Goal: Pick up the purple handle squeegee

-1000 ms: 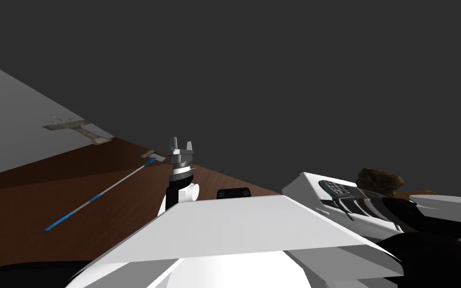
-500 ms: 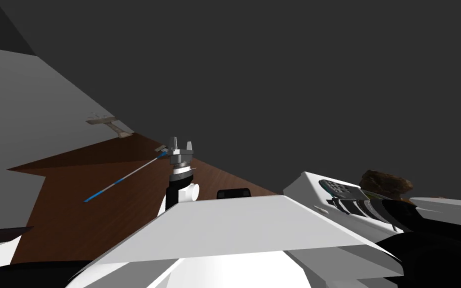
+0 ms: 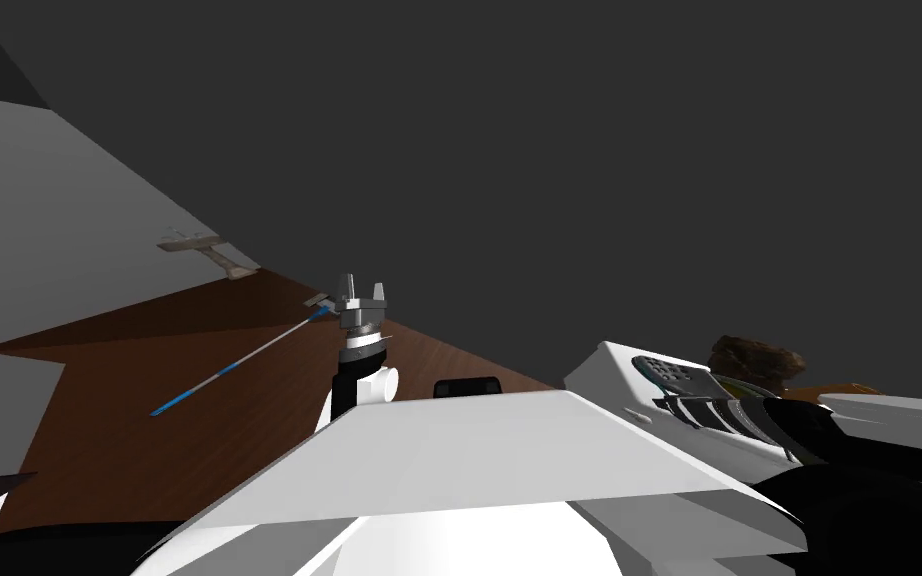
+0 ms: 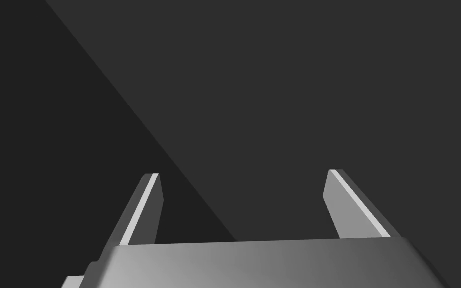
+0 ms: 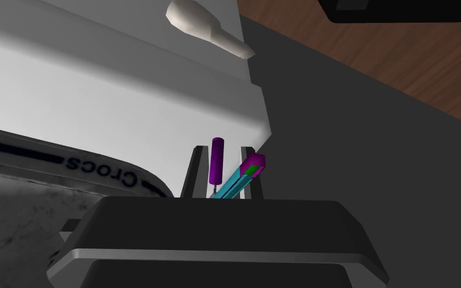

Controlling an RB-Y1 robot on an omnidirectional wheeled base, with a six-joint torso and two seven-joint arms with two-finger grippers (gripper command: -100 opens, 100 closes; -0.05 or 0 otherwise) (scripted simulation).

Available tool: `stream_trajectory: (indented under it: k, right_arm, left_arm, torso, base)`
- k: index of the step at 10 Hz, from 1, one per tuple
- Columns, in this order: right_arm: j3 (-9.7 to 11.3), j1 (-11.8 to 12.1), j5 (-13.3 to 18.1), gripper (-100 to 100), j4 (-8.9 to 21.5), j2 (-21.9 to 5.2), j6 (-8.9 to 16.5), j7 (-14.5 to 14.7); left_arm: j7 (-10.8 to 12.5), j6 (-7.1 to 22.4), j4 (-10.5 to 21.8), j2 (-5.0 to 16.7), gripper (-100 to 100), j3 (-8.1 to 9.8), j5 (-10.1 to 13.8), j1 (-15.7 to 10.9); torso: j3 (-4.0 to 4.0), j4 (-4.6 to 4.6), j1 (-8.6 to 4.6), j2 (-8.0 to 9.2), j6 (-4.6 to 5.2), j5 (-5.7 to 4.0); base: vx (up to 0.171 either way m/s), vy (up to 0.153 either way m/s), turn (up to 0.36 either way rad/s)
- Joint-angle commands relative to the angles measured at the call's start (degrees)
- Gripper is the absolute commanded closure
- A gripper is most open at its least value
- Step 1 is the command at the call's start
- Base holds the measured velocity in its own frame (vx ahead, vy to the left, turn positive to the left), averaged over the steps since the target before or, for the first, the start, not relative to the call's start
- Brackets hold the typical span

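Turned slightly with the head since half a second ago, carrying the blue-and-white rod (image 3: 239, 365) and the pale T-shaped fitting (image 3: 204, 247) together a touch toward the left edge of the head view; no shift of one against the other. Rod flat on the brown wooden floor (image 3: 129, 400), fitting on the grey surface (image 3: 59, 220) beyond it. Left gripper (image 3: 364, 292) held upright over the floor, just beside the rod's grey head; seen from the left wrist with fingers (image 4: 347, 207) spread wide and nothing between them. Right gripper (image 5: 223, 149) drawn narrow around the purple-handled squeegee (image 5: 217, 162): purple handle upright in the gap between the two fingers, cyan bar (image 5: 229, 187) slanting up from the dark gripper body across one finger to a purple-and-green end block (image 5: 253, 166). Contact between handle and fingers not judgeable. Held just in front of the edge of a white surface (image 5: 124, 100), beside a grey shoe marked "Crocs" (image 5: 102, 172). Whitish bottle-like object (image 5: 207, 25) lying farther along that surface. In the head view, brown lump (image 3: 759, 358) at the right, close to the right arm.
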Motion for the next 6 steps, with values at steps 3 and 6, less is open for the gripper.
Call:
stream_trajectory:
  k: [3,6]
  right_arm:
    - [-1.8,0.8,1.3,100,1.1,-1.0,-3.4,4.7]
    - [-3.4,1.5,2.6,100,2.1,-1.9,-6.6,9.0]
  left_arm:
    - [0.0,0.0,0.0,0.0,0,0.00,0.0,0.0]
    - [0.0,0.0,0.0,0.0,0,0.00,0.0,0.0]
  torso:
    - [-0.31,-0.12,0.14,-0.53,-0.03,0.01]
    - [-0.37,-0.14,0.13,-0.62,-0.15,-0.01]
  base:
    - [0.216,0.020,-0.438]
    - [0.213,0.026,-0.378]
